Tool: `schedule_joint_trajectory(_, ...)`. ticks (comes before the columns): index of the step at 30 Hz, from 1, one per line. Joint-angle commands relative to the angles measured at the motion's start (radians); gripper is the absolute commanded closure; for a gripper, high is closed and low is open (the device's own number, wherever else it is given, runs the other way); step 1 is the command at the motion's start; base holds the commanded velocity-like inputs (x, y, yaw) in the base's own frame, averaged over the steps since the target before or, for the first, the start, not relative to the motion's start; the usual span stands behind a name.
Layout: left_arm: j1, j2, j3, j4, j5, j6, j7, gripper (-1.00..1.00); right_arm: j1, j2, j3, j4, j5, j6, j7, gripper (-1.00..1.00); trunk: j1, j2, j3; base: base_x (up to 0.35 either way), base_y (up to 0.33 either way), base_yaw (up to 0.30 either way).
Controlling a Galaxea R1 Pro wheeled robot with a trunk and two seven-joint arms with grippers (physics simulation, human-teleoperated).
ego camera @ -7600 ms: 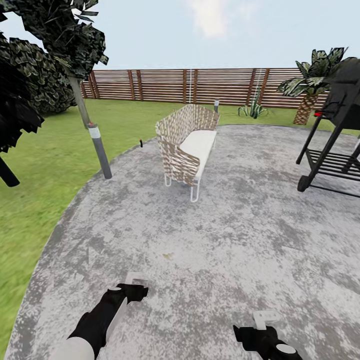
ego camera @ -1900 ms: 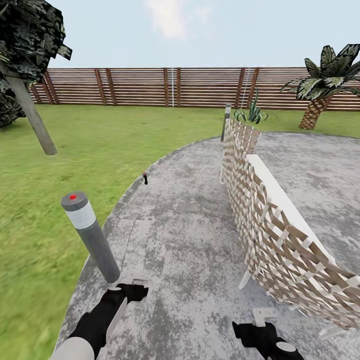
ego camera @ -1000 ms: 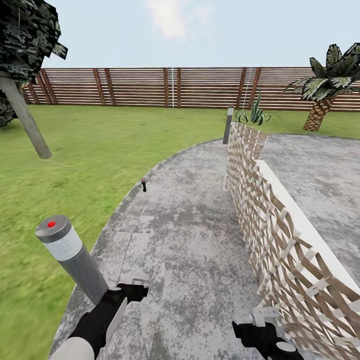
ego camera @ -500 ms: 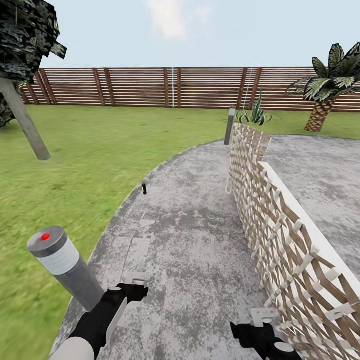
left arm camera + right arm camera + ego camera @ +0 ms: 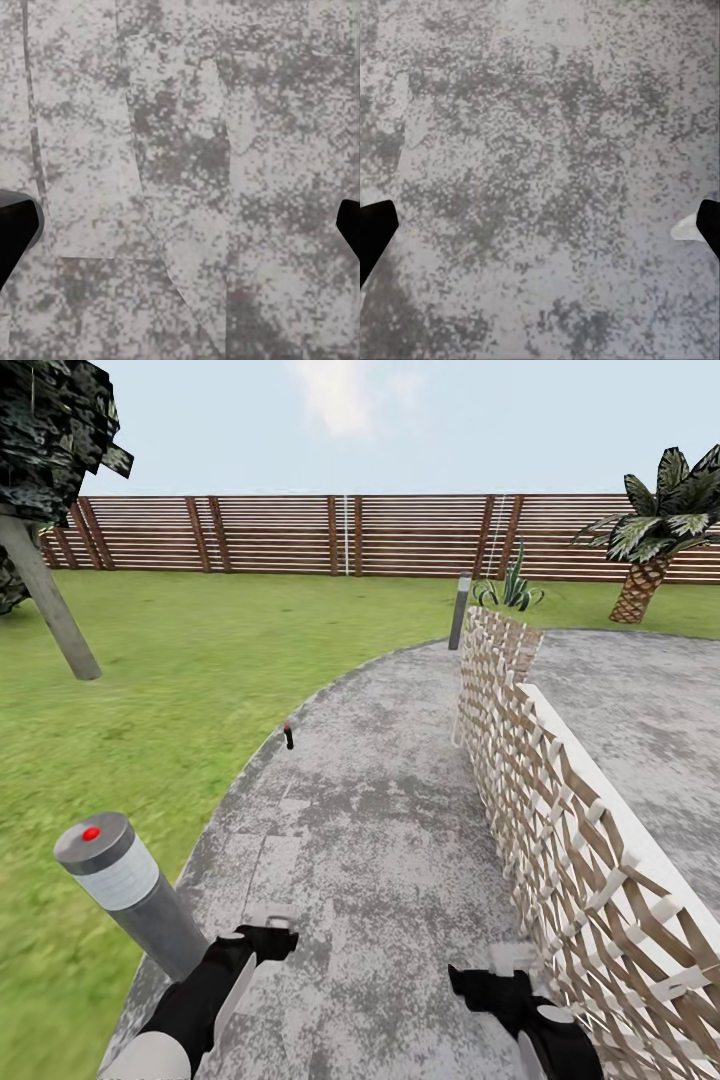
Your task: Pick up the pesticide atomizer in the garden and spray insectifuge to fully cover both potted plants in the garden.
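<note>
Dark atomizer (image 5: 289, 736) upright at paving's (image 5: 390, 810) edge

Mottled grey paving (image 5: 380, 830) curves against the lawn (image 5: 150, 690) on the left. Standing on it: a grey bollard (image 5: 130, 895) near left, woven bench (image 5: 560, 820) right, small dark bottle (image 5: 288, 736) at the edge.

Bright even daylight, soft blur, no shadows.

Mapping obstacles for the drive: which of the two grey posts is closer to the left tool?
The post with the red dot on its cap, right beside the left tool at the paving's edge. The other post stands far off, beyond the woven bench.
</note>
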Motion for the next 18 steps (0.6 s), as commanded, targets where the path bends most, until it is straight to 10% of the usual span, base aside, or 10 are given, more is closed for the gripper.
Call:
schedule_joint_trajectory(1, -0.001, 0.000, -0.001, -0.002, 0.001, 0.005, 0.000, -1.00, -0.030, 0.001, -0.001, -0.001, -0.020, 0.005, -0.001, -1.00, 0.000, 0.000, -0.001, 0.000, 0.000, 0.000)
schedule_joint_trajectory(18, -0.040, -0.048, -0.006, -0.016, 0.001, 0.003, -0.001, -1.00, -0.094, -0.001, 0.001, -0.005, -0.047, 0.006, 0.002, -1.00, 0.000, 0.000, -0.001, 0.000, 0.000, 0.000)
